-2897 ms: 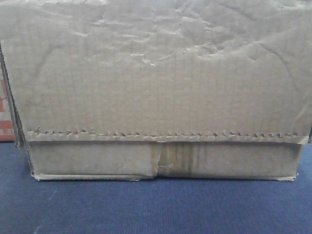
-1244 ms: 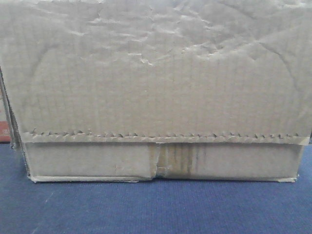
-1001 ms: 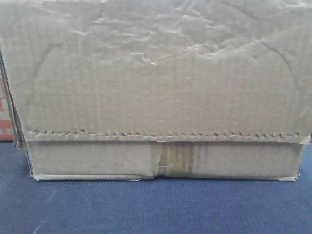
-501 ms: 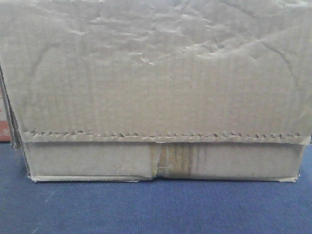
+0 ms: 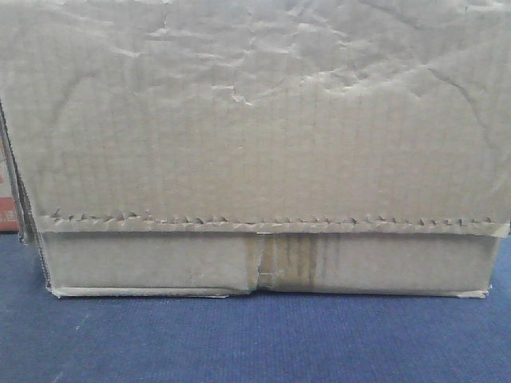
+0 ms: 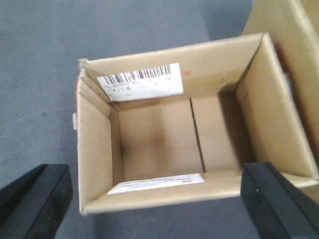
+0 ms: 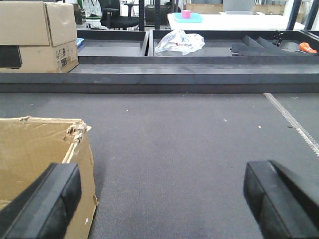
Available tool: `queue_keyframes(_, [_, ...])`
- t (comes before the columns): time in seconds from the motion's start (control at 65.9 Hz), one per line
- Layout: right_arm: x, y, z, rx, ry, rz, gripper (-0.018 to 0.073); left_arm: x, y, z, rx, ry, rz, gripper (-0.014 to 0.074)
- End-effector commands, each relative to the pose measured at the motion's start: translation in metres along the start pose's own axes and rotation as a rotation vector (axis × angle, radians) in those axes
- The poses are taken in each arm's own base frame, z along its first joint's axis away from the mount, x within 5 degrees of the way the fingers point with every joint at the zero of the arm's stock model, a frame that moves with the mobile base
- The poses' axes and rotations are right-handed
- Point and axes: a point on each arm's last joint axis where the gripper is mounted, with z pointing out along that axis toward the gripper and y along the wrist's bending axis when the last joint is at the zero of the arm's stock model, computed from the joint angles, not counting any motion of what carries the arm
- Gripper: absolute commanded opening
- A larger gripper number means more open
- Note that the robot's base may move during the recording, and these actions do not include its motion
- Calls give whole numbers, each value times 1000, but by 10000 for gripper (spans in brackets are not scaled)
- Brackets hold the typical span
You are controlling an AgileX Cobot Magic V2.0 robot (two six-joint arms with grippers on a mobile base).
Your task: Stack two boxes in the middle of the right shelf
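A wide creased brown cardboard box point(image 5: 255, 144) fills the front view, with a jagged flap edge and a tape strip at mid-seam, standing on blue-grey carpet point(image 5: 255, 343). In the left wrist view my left gripper point(image 6: 155, 196) is open above a smaller open-topped cardboard box point(image 6: 159, 134) with a barcode label, its fingers point(image 6: 35, 199) straddling the near wall. A second carton point(image 6: 294, 50) stands at the top right. My right gripper point(image 7: 162, 191) is open over bare carpet, with a torn box corner point(image 7: 35, 159) beside its left finger. The steel shelf is out of view.
In the right wrist view stacked cartons point(image 7: 37, 35) stand far left behind a low dark platform point(image 7: 159, 74). A crumpled plastic bag point(image 7: 179, 41) lies in a dark tray beyond. A ribbed strip point(image 7: 294, 122) runs across the carpet at right. A red object point(image 5: 6, 199) shows beside the carton's left edge.
The carton in the front view shifts a few pixels side to side between frames; nothing else visibly differs.
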Motion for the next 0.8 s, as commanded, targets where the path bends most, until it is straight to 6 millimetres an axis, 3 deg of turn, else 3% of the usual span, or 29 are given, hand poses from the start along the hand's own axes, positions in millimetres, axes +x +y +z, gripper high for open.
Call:
queue_keyframes(0.0, [-2, -1, 0, 6, -15, -9, 568, -11, 10, 15, 11, 61, 23, 588])
queue_keyframes(0.091, [-2, -1, 0, 6, -15, -9, 568, -16, 27, 35, 46, 93, -14, 588])
queue_keyframes(0.319, [-2, -1, 0, 6, -15, -9, 568, -8, 71, 82, 42, 171, -74, 588])
queue_keyframes(0.546, [-2, -1, 1, 6, -13, -9, 568, -8, 82, 127, 6, 203, -53, 588])
queue_keyframes(0.789, [-1, -1, 6, 7, 3, -8, 568, -1, 83, 160, 32, 273, -57, 587])
